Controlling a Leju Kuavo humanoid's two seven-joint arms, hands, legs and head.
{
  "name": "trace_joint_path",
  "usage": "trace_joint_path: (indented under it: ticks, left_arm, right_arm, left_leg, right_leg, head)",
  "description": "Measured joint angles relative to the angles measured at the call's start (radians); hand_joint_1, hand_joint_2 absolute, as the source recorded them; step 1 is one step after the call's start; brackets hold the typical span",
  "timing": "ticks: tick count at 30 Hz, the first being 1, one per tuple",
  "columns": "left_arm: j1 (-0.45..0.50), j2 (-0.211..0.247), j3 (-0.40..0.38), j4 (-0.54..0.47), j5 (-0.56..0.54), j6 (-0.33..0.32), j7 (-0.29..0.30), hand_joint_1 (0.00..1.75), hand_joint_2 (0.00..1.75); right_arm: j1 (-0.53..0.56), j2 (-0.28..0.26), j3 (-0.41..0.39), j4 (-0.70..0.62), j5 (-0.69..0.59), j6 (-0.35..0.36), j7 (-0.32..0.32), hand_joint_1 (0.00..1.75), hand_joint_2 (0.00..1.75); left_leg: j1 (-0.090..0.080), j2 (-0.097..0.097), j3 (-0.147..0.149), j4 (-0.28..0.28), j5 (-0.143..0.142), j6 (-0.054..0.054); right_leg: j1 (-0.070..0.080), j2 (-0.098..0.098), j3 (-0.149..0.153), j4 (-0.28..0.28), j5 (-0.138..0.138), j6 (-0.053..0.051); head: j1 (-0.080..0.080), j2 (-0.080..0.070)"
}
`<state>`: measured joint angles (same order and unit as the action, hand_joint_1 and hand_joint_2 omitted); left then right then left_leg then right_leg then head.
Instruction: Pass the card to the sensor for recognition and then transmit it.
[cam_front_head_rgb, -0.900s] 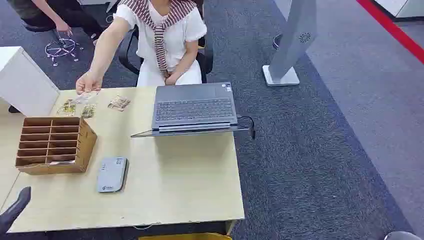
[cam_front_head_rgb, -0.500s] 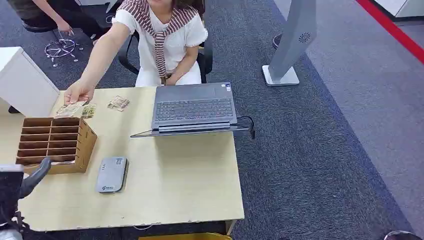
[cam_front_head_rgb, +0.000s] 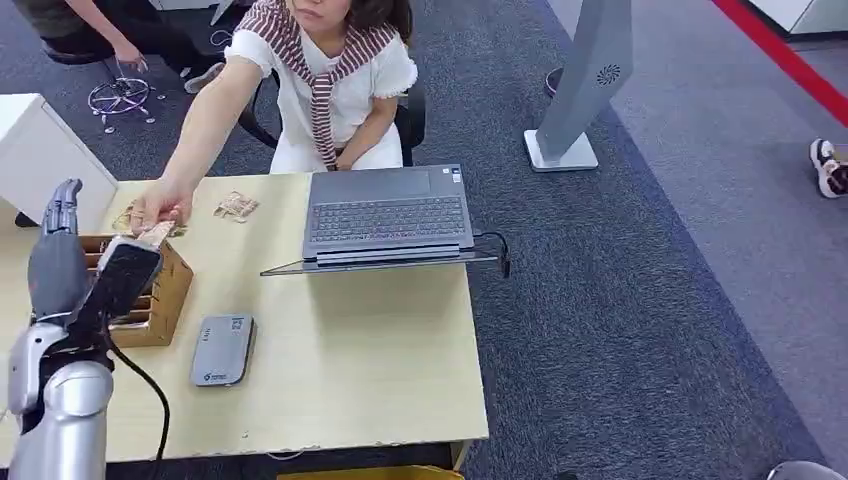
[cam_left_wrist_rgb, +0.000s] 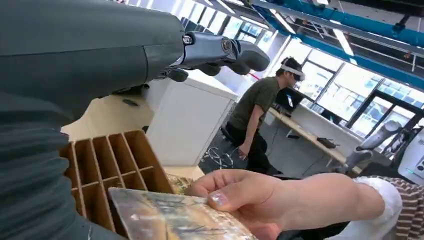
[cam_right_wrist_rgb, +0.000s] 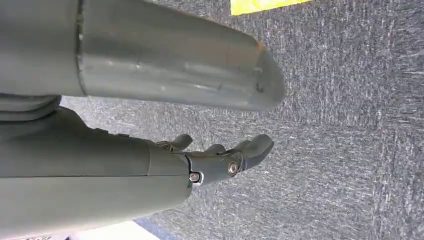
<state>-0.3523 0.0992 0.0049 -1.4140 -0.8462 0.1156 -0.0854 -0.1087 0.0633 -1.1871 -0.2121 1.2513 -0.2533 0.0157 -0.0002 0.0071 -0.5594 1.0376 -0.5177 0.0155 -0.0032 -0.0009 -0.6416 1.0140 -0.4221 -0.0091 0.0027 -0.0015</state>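
Robot hand beside offered card

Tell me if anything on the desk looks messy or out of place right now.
Mostly tidy. The laptop sits at the desk's edge, and a few cards lie loose and askew behind the wooden organizer. The person's hand holds another card out by the left hand, which holds nothing.

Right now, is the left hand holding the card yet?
No. The left hand is raised with fingers extended, holding nothing; the person's hand holds the card.
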Motion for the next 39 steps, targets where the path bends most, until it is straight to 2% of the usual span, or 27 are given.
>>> trace_joint_path:
  ticks: [10, 16, 26, 39]
  left_arm:
    - [-0.191, 0.043, -0.166, 0.21, -0.193, 0.06, 0.096, 0.0, 1.75]
    - [-0.277, 0.065, -0.239, 0.31, -0.295, 0.091, 0.148, 0.0, 1.75]
    - [-0.318, 0.075, -0.28, 0.374, -0.309, 0.105, 0.16, 0.0, 1.75]
    - [-0.333, 0.074, -0.288, 0.413, -0.309, 0.113, 0.16, 0.0, 1.75]
  right_arm:
    - [-0.007, 0.0, 0.016, 0.003, 0.028, 0.007, 0.021, 0.0, 0.0]
    - [-0.008, 0.0, 0.02, 0.004, 0.042, 0.015, 0.035, 0.0, 0.0]
    - [-0.008, -0.004, 0.026, 0.005, 0.063, 0.021, 0.045, 0.0, 0.0]
    - [-0.007, -0.007, 0.04, 0.006, 0.063, 0.022, 0.048, 0.0, 0.0]
  left_leg:
    - [0.0, 0.0, 0.0, 0.0, 0.0, 0.0]
    - [0.0, 0.0, 0.0, 0.0, 0.001, -0.001]
    - [0.0, 0.0, 0.0, 0.0, 0.001, -0.001]
    - [0.0, 0.0, 0.0, 0.0, 0.001, -0.001]
  right_leg:
    - [0.0, 0.0, 0.0, 0.0, 0.0, 0.0]
    - [0.0, 0.0, 0.0, 0.001, 0.001, -0.001]
    - [0.0, 0.0, 0.0, 0.0, 0.001, -0.001]
    - [0.0, 0.0, 0.0, 0.001, 0.001, -0.001]
  head:
    - [0.0, 0.0]
    - [0.0, 0.0]
    - [0.0, 0.0]
    - [0.0, 0.0]
